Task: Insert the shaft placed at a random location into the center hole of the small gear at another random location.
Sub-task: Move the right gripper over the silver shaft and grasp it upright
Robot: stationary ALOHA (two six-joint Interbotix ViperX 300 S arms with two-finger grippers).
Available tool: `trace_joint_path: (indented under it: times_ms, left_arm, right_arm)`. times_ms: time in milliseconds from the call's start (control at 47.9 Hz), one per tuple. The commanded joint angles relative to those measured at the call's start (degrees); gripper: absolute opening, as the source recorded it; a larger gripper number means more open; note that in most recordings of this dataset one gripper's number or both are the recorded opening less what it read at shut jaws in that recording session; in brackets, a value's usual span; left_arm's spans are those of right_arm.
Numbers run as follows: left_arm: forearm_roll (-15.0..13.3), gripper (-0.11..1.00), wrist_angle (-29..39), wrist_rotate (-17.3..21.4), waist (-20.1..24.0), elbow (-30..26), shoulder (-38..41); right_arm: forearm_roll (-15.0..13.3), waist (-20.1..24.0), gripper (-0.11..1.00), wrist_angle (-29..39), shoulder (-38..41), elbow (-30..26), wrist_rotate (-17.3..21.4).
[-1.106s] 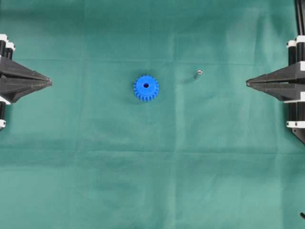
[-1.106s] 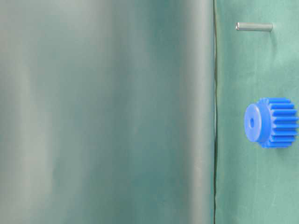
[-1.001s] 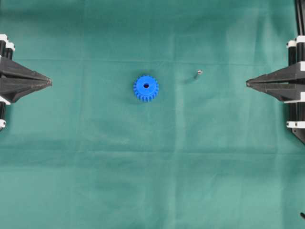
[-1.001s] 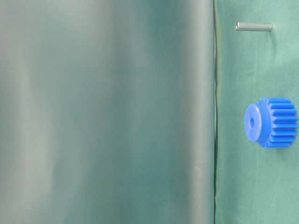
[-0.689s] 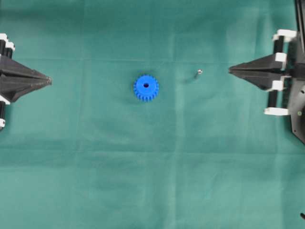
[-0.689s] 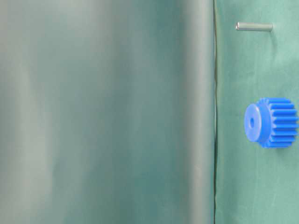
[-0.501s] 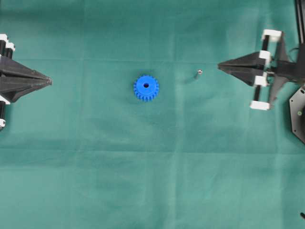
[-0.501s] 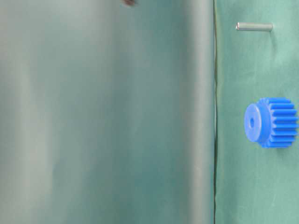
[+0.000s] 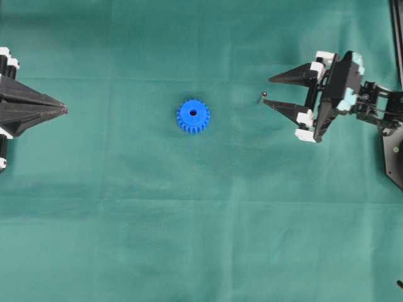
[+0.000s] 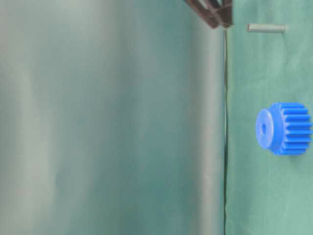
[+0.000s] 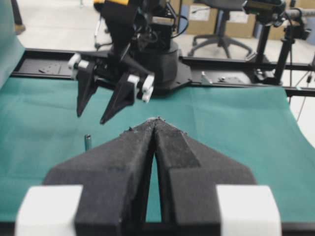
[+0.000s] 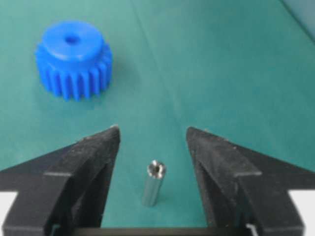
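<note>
Shaft (image 12: 153,182) stands upright on the green cloth (image 9: 201,220) below and just ahead of the spread jaws of the right gripper (image 12: 152,142), touching neither. Beyond those fingertips, well apart, sits the small gear (image 12: 74,58), its center hole (image 12: 73,39) facing up. Opposite, the left gripper (image 11: 156,120) has its jaws pressed together, holding nothing.

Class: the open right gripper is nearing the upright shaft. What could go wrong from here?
1. The shaft stands on end below the right gripper's open fingers; an off-centre close could topple it.
2. The small gear's center hole is barely shaft-wide, so a tilted grasp may jam.
</note>
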Motion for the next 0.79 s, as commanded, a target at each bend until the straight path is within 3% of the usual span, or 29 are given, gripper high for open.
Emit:
trace_joint_path:
  times_ms: [0, 459, 626, 772]
  left_arm:
    - [-0.18, 0.00, -0.18, 0.00, 0.09, -0.44, 0.18]
    - [-0.18, 0.00, -0.26, -0.09, 0.09, 0.18, 0.00]
    - [-0.18, 0.00, -0.18, -0.09, 0.09, 0.26, -0.09]
    - [-0.26, 0.00, 0.00, -0.18, 0.09, 0.44, -0.09]
  right_arm:
    - [0.44, -0.09, 0.59, -3.08, 2.72, -1.05, 0.44]
    - [0.44, -0.18, 0.54, -5.01, 10.28, -3.34, 3.34]
    - [0.35, -0.18, 0.41, -5.71, 10.28, -3.34, 3.43]
    - [0.35, -0.18, 0.19, -6.24, 10.20, -3.25, 3.43]
